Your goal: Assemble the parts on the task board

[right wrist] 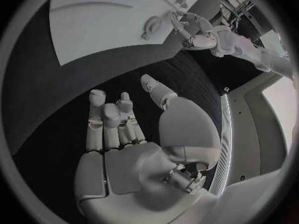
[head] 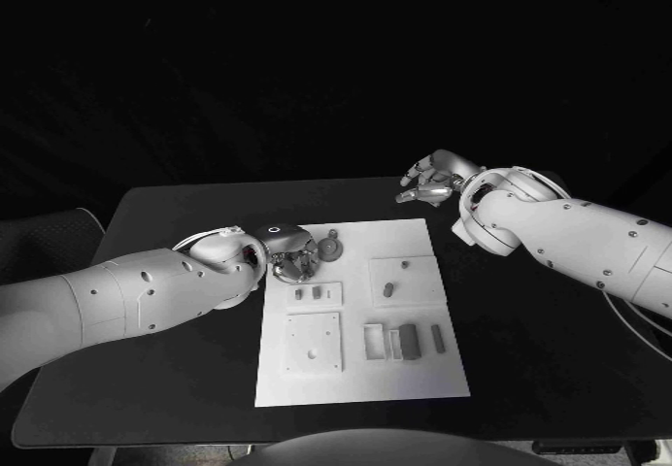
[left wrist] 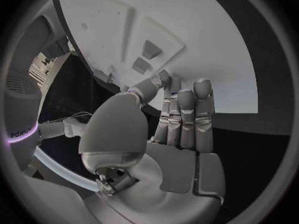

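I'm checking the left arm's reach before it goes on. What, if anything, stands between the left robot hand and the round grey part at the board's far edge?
Nothing visible does. The left robot hand sits at the white rectangular task board, right beside the round grey part, with only bare board between them.

A plain white rectangular task board (head: 420, 379) lies on the matte black counter (head: 183, 214); small grey parts (head: 386, 289) dot it; silver hands (head: 287, 264).
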Controlling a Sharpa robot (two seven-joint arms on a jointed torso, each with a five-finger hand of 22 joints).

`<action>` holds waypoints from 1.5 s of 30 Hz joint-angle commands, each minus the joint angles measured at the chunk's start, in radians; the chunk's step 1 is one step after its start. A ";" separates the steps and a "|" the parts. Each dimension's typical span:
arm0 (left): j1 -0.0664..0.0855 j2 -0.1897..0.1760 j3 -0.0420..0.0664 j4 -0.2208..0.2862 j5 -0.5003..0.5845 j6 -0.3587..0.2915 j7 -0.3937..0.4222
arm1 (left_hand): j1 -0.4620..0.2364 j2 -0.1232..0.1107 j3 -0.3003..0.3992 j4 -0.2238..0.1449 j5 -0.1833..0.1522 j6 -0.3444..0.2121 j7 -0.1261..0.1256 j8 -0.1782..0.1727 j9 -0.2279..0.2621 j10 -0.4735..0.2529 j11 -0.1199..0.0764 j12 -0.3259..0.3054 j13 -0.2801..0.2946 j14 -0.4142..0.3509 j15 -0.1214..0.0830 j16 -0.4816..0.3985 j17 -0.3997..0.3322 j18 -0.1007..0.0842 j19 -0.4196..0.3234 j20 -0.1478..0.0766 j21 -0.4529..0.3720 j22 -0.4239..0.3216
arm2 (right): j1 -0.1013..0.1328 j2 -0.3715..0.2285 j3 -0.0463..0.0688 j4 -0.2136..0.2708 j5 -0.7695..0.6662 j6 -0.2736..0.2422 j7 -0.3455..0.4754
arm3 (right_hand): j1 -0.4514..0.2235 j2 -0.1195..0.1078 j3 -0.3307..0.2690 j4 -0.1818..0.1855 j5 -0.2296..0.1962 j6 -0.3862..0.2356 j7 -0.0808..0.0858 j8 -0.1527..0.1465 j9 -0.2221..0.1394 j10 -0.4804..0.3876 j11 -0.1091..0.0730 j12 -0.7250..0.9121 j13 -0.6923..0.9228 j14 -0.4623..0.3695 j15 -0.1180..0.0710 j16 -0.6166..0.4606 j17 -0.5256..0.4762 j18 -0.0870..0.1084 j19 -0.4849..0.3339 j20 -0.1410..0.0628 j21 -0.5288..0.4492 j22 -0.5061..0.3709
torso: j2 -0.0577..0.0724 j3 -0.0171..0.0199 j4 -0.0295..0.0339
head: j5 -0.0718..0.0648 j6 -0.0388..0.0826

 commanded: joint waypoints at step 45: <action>-0.018 0.019 -0.003 -0.023 -0.014 0.015 0.010 | 0.007 0.002 -0.003 -0.003 -0.004 0.006 0.000 -0.002 0.009 -0.001 -0.005 0.005 0.063 -0.011 -0.011 0.015 0.008 0.065 -0.007 -0.017 0.016 0.022 | -0.001 -0.002 0.000 0.004 -0.004 0.010 0.007 | -0.008 0.004 -0.002 0.005 0.002 -0.003 0.012 0.000 -0.002 -0.008 -0.001 0.004 -0.002 -0.005 -0.003 0.001 -0.002 0.016 0.001 -0.009 -0.004 0.013 | 0.000 0.0005 -0.0004 | 0.000 -0.002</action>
